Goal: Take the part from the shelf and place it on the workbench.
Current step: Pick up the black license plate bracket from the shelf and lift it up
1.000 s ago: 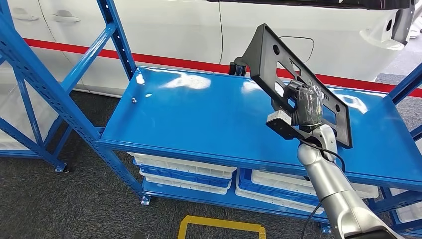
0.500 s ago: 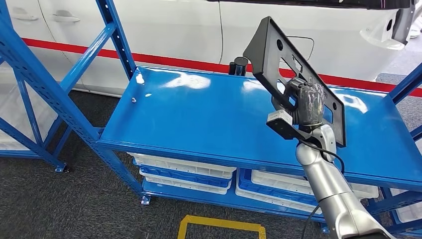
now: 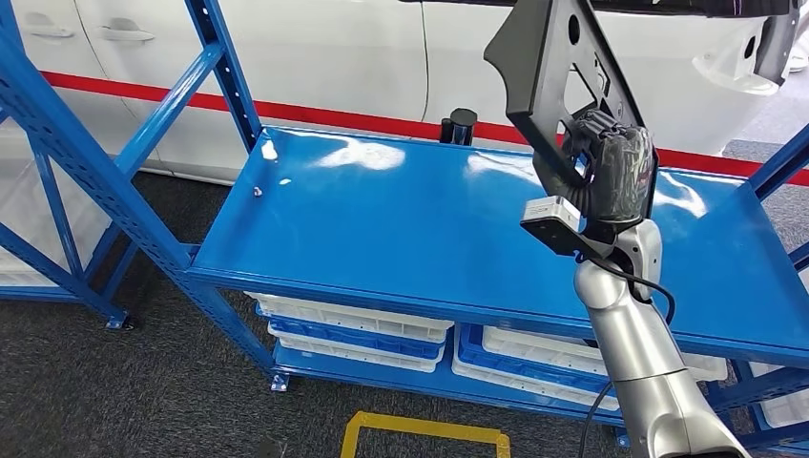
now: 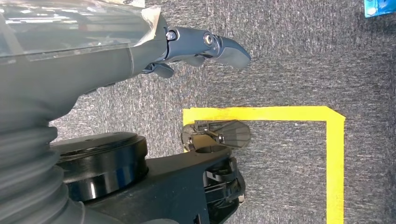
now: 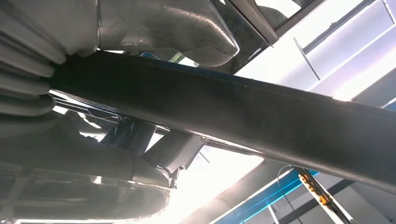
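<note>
Gripping the part (image 3: 553,91), the right hand (image 3: 611,176) has its fingers wrapped around the lower bar of the frame, raised above the right half of the blue shelf (image 3: 401,229) and clear of its surface. In the right wrist view the thick grey thumb (image 5: 187,28) lies along one side of that dark bar (image 5: 261,112) and the other fingers close against it from the opposite side.

The part is a flat black plastic frame with a large open cutout and several round holes near its edges; it stands tilted, its upper end leaning away from the shelf toward the white car (image 3: 334,57) behind and running past the top of the head view. A small black cylinder (image 3: 458,126) stands at the back edge of the shelf, just beside the part's lower corner. White trays (image 3: 353,329) sit on the level under the shelf.

The left hand (image 4: 205,46) hangs over grey carpet near a yellow tape mark (image 4: 334,154), holding nothing, its fingers stretched out and apart.
</note>
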You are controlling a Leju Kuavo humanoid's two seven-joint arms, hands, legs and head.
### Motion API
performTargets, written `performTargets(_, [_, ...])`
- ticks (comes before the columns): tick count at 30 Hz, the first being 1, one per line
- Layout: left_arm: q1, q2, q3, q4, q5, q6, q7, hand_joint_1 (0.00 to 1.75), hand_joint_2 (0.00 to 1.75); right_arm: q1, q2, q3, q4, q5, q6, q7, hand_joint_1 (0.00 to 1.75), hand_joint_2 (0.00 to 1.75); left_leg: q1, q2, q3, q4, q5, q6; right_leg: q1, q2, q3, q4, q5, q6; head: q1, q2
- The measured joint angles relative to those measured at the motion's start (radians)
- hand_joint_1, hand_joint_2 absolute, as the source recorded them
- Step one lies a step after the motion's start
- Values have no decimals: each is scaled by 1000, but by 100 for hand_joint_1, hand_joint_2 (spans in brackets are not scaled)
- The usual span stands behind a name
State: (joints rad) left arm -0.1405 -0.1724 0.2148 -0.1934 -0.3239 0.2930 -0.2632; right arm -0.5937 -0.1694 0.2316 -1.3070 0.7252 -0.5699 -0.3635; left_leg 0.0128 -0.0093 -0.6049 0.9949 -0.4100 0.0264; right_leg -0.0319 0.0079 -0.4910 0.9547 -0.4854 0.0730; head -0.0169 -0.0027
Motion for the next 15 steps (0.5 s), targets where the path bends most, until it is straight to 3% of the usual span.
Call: performTargets(15, [0, 0, 4, 0, -5, -13, -10, 0, 175, 4, 6, -9, -22, 21, 6, 5, 175, 175, 0, 0, 0, 0, 0, 0, 0, 0, 0, 0, 0, 0, 0, 0])
